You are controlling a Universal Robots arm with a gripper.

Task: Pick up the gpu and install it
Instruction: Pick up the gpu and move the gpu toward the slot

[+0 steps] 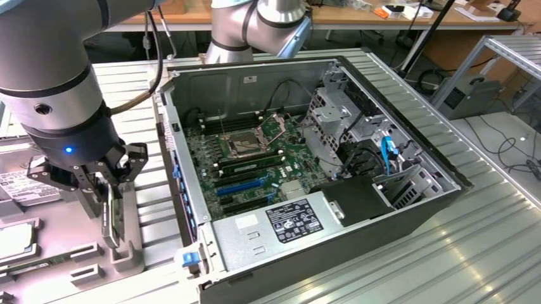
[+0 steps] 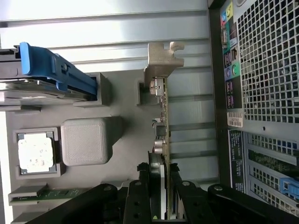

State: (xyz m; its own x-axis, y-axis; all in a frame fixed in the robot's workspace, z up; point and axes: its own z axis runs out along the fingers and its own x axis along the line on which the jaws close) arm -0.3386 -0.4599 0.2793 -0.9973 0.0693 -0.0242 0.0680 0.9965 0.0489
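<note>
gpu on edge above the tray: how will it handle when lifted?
Probably stiff: gpu is a flat board with metal bracket. Thin and on edge, likely tips if freed. Bare components look fragile where the hand grips.

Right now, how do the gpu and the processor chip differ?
The gpu stands on edge, gripped by the tool; the processor chip lies flat, untouched. The gpu is long with a metal bracket; the chip is small and square. Only the chip sits in the grey tray.
</note>
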